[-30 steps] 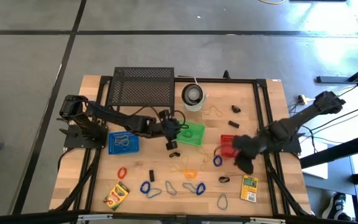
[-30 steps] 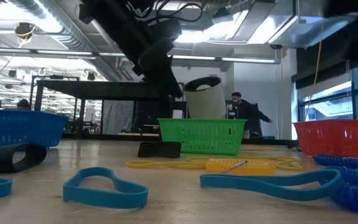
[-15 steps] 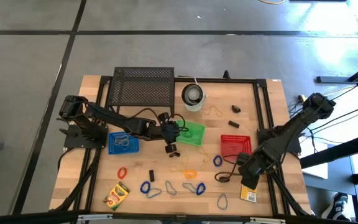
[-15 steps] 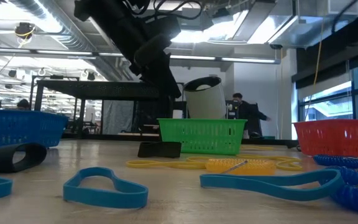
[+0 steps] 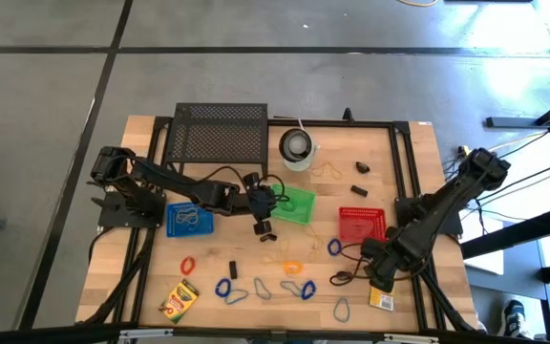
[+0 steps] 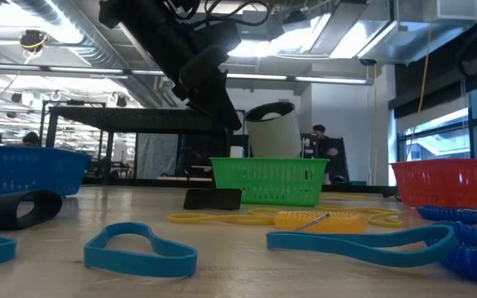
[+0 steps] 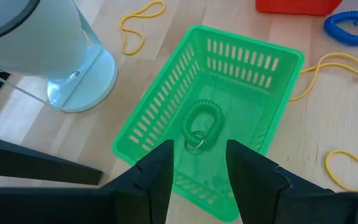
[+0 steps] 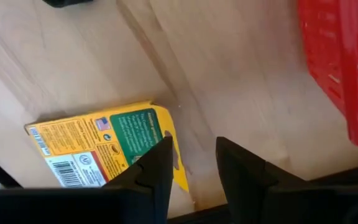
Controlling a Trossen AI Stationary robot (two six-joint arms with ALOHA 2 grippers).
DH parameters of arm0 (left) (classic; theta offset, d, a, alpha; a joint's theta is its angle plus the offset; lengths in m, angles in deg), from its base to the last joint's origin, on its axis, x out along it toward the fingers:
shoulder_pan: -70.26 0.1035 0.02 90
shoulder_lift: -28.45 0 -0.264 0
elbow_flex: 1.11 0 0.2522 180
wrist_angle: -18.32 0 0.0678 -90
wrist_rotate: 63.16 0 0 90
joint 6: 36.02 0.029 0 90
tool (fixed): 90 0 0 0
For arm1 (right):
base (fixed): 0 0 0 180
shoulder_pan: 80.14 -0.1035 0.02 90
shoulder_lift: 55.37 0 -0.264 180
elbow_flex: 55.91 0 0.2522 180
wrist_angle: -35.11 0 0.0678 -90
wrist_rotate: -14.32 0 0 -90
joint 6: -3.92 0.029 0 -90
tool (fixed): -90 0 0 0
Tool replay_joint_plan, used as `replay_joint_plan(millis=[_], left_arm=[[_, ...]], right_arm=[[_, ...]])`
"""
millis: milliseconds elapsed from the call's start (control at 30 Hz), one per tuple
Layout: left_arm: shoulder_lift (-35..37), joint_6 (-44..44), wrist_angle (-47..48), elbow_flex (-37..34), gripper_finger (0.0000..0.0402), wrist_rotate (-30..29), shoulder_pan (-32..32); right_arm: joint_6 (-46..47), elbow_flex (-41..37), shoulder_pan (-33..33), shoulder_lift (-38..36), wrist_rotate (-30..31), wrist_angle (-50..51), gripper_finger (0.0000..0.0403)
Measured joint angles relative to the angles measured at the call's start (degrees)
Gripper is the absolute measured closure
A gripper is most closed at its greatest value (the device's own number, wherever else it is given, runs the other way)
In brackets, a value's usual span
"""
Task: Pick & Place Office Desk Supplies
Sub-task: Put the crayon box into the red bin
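My left gripper [image 5: 265, 206] hangs open over the green basket [image 5: 295, 204]. In the left wrist view a green coil [image 7: 201, 124] lies on the floor of the green basket [image 7: 241, 68], below my left gripper [image 7: 197, 152]. My right gripper [image 5: 381, 274] is open over the near right corner of the table, just above a yellow crayon box [image 5: 383, 297]. In the right wrist view the corner of this box [image 8: 104, 146] lies flat under my right gripper [image 8: 191, 152]. A second crayon box [image 5: 179, 300], coloured loops [image 5: 292, 268] and black clips [image 5: 362, 167] lie loose on the table.
A red basket [image 5: 363, 225] stands just beyond the right gripper and a blue basket [image 5: 189, 220] stands to the left. The black mesh rack [image 5: 220, 134] and the round white container [image 5: 297, 146] sit at the far edge. A blue coil [image 5: 335, 247] lies beside the red basket.
My right gripper has moved from over the red basket toward the table's near edge and down, and now stands over the yellow crayon box at the near right corner. The left arm has kept still over the green basket.
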Motion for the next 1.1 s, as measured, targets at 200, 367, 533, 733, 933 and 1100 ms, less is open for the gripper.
replay_joint_plan(millis=[200,367,533,733,933,1100], left_arm=[[0.0,0.0,0.0,0.0,0.0261,0.0,0.0],[0.0,-0.01,0.0,0.0,0.0261,0.04,0.0],[0.0,0.0,0.0,0.0,0.0261,0.04,0.0],[0.0,-0.02,0.0,0.0,0.0261,0.04,0.0],[0.0,-0.01,0.0,0.0,0.0261,0.07,0.0],[0.0,-0.02,0.0,-0.02,0.0261,0.09,0.0]], right_arm=[[0.42,0.0,-0.03,0.01,-0.34,-0.07,0.028],[0.6,-0.01,-0.56,0.01,-0.32,-0.26,0.028],[3.72,-1.78,-2.15,0.01,-0.12,-2.68,0.028],[6.08,-4.83,-3.76,0.01,-0.31,-7.74,0.028],[6.49,-8.59,-4.61,0.01,-0.36,-13.9,0.028],[6.04,-9.38,-4.61,-0.1,-0.54,-15.09,0.0282]])
